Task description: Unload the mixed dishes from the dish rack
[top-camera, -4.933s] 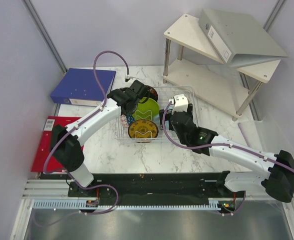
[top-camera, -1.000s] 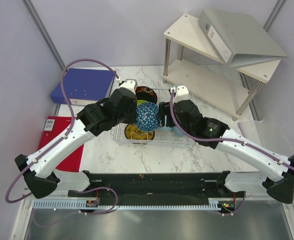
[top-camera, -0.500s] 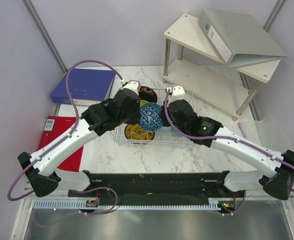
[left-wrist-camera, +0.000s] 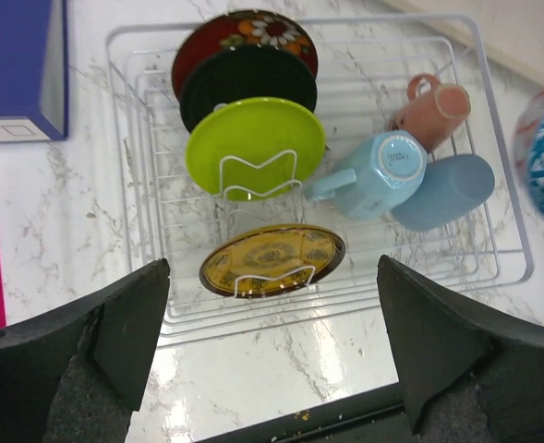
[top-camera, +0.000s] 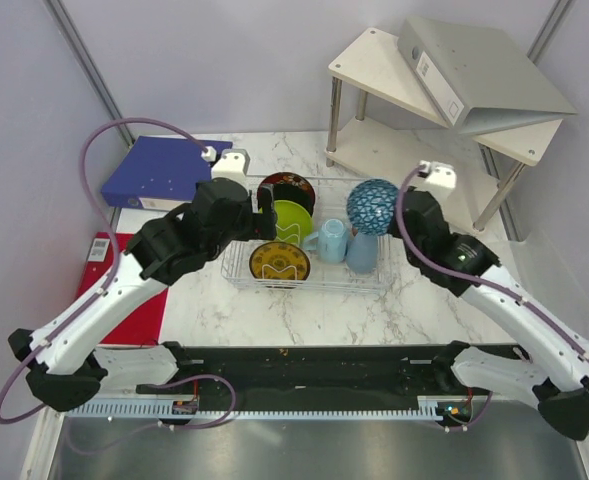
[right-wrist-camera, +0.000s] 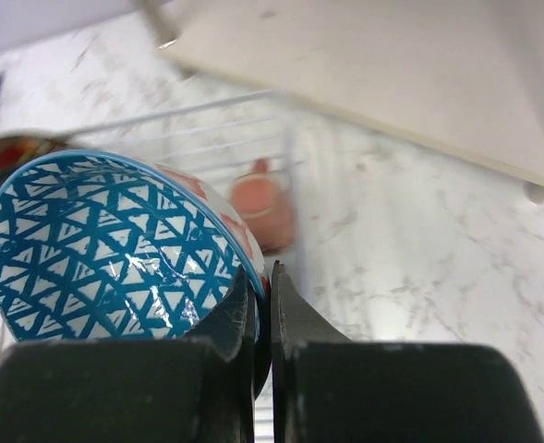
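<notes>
The wire dish rack (top-camera: 304, 284) (left-wrist-camera: 124, 138) holds a red floral plate (left-wrist-camera: 253, 32), a black plate (left-wrist-camera: 248, 78), a lime green plate (left-wrist-camera: 258, 148) (top-camera: 292, 220) and a yellow-brown plate (left-wrist-camera: 272, 258) (top-camera: 279, 260). A light-blue mug (left-wrist-camera: 382, 171), a blue-grey mug (left-wrist-camera: 442, 189) and a pinkish mug (left-wrist-camera: 433, 106) lie at its right. My right gripper (right-wrist-camera: 264, 277) (top-camera: 399, 215) is shut on the rim of the small blue patterned dish (right-wrist-camera: 105, 249) (top-camera: 372, 205), held above the rack's right end. My left gripper (left-wrist-camera: 272, 277) (top-camera: 264, 212) is open and holds nothing above the rack's left side.
A white two-tier shelf (top-camera: 444, 110) with a grey binder (top-camera: 474, 70) on top stands at the back right. A blue binder (top-camera: 169, 172) lies at the back left and a red folder (top-camera: 104, 290) at the left edge.
The left gripper has let go of the blue patterned dish and pulled back left. The right gripper has shut on the dish's rim and carried it to the right.
</notes>
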